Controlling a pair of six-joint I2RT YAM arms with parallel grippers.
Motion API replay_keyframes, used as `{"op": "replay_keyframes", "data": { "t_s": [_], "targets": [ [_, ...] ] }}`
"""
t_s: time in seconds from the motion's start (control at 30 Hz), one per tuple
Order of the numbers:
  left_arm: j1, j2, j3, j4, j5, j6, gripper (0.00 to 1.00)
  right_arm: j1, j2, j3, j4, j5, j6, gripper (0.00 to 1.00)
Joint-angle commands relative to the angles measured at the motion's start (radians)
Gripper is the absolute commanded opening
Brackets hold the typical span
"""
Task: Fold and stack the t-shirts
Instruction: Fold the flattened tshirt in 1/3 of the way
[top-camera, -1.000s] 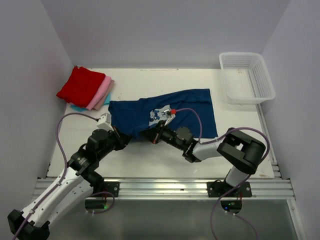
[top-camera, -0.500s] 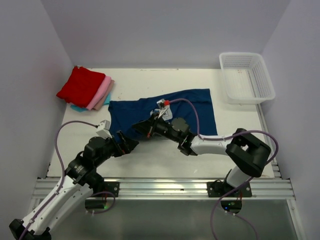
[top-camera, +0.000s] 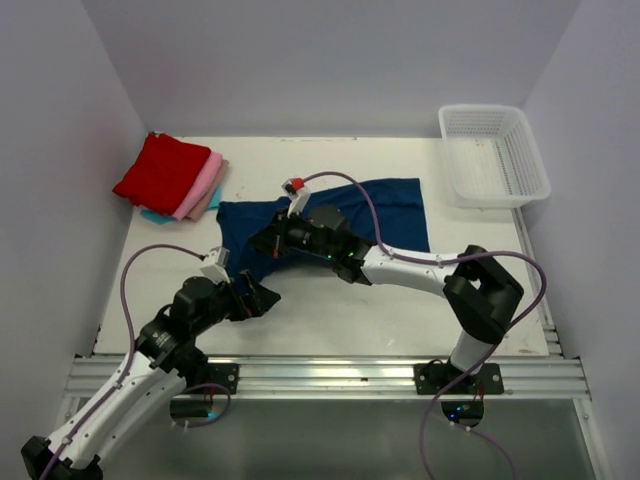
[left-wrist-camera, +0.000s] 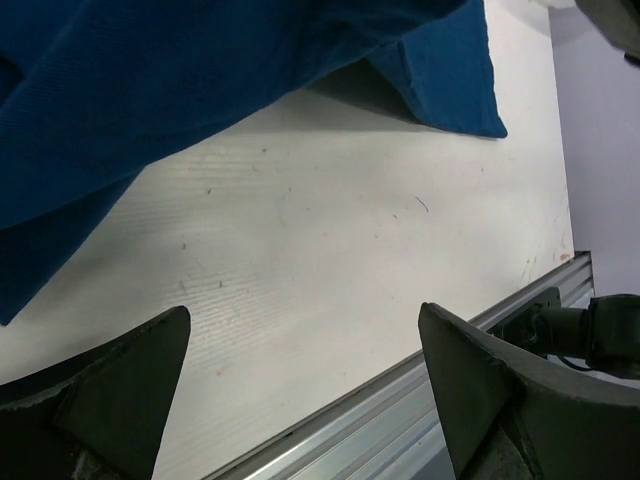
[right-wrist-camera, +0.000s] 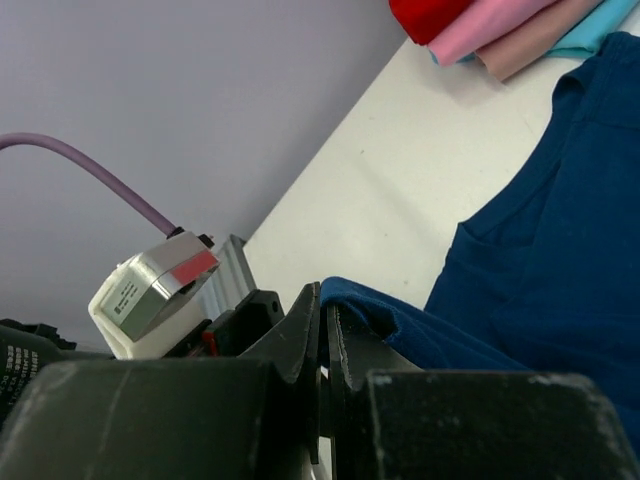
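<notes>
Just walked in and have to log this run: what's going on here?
The right gripper is shut on an edge of the large navy blue t-shirt, holding that fold raised above the white table. The left gripper is open and empty beside the shirt's near edge. Folded red, pink and teal t-shirts sit stacked at the far left.

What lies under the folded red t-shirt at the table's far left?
A pink tee, a tan layer and a teal one; only their edges show, the red t-shirt covers the rest.
</notes>
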Motion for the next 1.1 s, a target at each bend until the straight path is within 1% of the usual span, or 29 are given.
{"op": "replay_keyframes", "data": {
  "t_s": [0.0,0.03,0.07,0.1,0.13,0.17,0.2,0.23,0.27,0.3,0.33,0.37,0.4,0.43,0.47,0.5,0.57,0.6,0.63,0.67,0.7,0.73,0.8,0.83,0.87,0.9,0.93,0.97,1.07],
  "targets": [
    [-0.007,0.014,-0.004,0.147,0.031,0.07,1.0,-0.009,-0.024,0.131,-0.222,-0.034,-0.118,0.0],
    [-0.012,0.036,0.037,0.16,0.003,0.094,1.0,-0.012,-0.024,0.154,-0.3,-0.041,-0.135,0.0],
    [-0.013,0.062,0.059,0.209,-0.03,0.13,1.0,-0.023,-0.024,0.191,-0.334,-0.044,-0.16,0.0],
    [-0.018,0.121,0.082,0.233,-0.054,0.204,1.0,-0.031,-0.027,0.205,-0.36,-0.048,-0.168,0.0],
    [-0.021,0.16,0.14,0.249,-0.08,0.245,1.0,-0.04,-0.027,0.222,-0.401,-0.07,-0.174,0.0],
    [-0.022,0.2,0.172,0.284,-0.145,0.286,1.0,-0.057,-0.024,0.255,-0.426,-0.076,-0.19,0.0],
    [-0.024,0.282,0.204,0.298,-0.187,0.362,1.0,-0.063,-0.022,0.274,-0.452,-0.079,-0.197,0.0],
    [-0.028,0.321,0.265,0.313,-0.231,0.399,1.0,-0.071,-0.019,0.292,-0.499,-0.091,-0.207,0.0],
    [-0.029,0.397,0.293,0.35,-0.318,0.435,1.0,-0.087,-0.007,0.339,-0.527,-0.099,-0.223,0.0],
    [-0.03,0.43,0.319,0.37,-0.359,0.497,1.0,-0.097,-0.001,0.364,-0.552,-0.105,-0.234,0.0],
    [-0.032,0.459,0.359,0.394,-0.399,0.524,1.0,-0.104,0.011,0.395,-0.599,-0.113,-0.245,0.0],
    [-0.032,0.511,0.375,0.448,-0.479,0.553,1.0,-0.126,0.022,0.463,-0.641,-0.136,-0.262,0.0],
    [-0.036,0.536,0.387,0.457,-0.52,0.608,1.0,-0.137,0.049,0.504,-0.673,-0.145,-0.271,0.0],
    [-0.041,0.554,0.407,0.503,-0.566,0.633,1.0,-0.144,0.063,0.547,-0.749,-0.153,-0.283,0.0],
    [-0.047,0.588,0.412,0.549,-0.636,0.657,1.0,-0.155,0.079,0.632,-0.789,-0.157,-0.309,0.0],
    [-0.056,0.597,0.403,0.577,-0.661,0.705,1.0,-0.158,0.111,0.671,-0.825,-0.16,-0.322,0.0],
    [-0.074,0.611,0.381,0.661,-0.721,0.746,1.0,-0.17,0.145,0.783,-0.906,-0.168,-0.343,0.0],
    [-0.105,0.614,0.352,0.689,-0.751,0.794,1.0,-0.175,0.183,0.823,-0.952,-0.173,-0.345,0.0],
    [-0.13,0.62,0.334,0.751,-0.825,0.824,1.0,-0.186,0.21,0.913,-0.977,-0.179,-0.349,0.0],
    [-0.156,0.635,0.312,0.802,-0.86,0.916,1.0,-0.19,0.237,0.961,-1.0,-0.189,-0.351,0.0],
    [-0.22,0.648,0.27,0.853,-0.897,0.955,1.0,-0.195,0.294,1.011,-1.05,-0.189,-0.352,0.0],
    [-0.246,0.662,0.262,0.891,-0.943,0.976,1.0,-0.201,0.325,1.123,-1.078,-0.194,-0.357,0.0],
    [-0.281,0.695,0.248,0.921,-0.957,0.996,1.0,-0.207,0.39,1.234,-1.157,-0.206,-0.357,0.0],
    [-0.289,0.701,0.24,0.965,-0.972,1.01,1.0,-0.212,0.445,1.333,-1.179,-0.212,-0.353,0.0],
    [-0.297,0.706,0.231,1.0,-0.986,1.03,1.0,-0.216,0.474,1.376,-1.199,-0.217,-0.351,0.0],
    [-0.324,0.709,0.202,1.042,-1.0,1.093,1.0,-0.218,0.494,1.412,-1.225,-0.222,-0.349,0.0],
    [-0.34,0.715,0.185,1.133,-1.034,1.131,1.0,-0.221,0.517,1.444,-1.228,-0.226,-0.345,0.0],
    [-0.355,0.738,0.173,1.17,-1.051,1.185,1.0,-0.223,0.521,1.444,-1.228,-0.228,-0.345,0.0],
    [-0.374,0.807,0.145,1.246,-1.095,1.217,1.0,-0.224,0.492,1.382,-1.199,-0.234,-0.345,0.0]
  ]
}}
